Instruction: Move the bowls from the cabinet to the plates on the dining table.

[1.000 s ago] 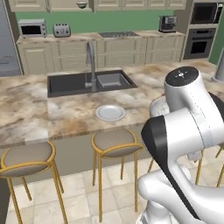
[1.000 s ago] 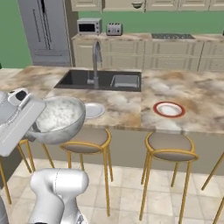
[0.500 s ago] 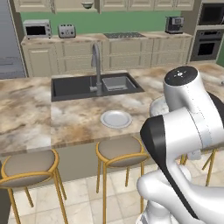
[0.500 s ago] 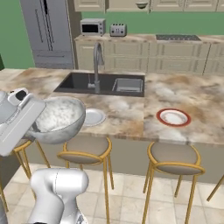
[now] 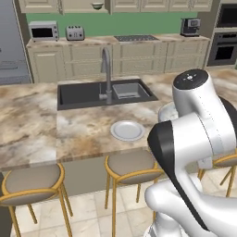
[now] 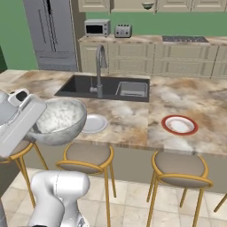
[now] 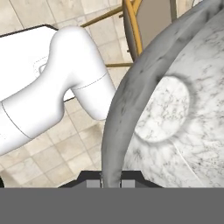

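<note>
Bowl (image 6: 57, 119), silvery, pinched by its rim between our closed fingers (image 7: 110, 181); tilted, it could slip before white plate (image 6: 92, 123) near worktop's front edge.

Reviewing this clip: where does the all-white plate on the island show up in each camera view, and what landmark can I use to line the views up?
Left base view: the white plate lies centre frame on the island counter, near its front edge, in front of the sink.
Right base view: it sits left of centre, partly covered by the grey bowl.
Hand view: I cannot find it there.
Shared landmark: the tall tap at the sink.
</note>
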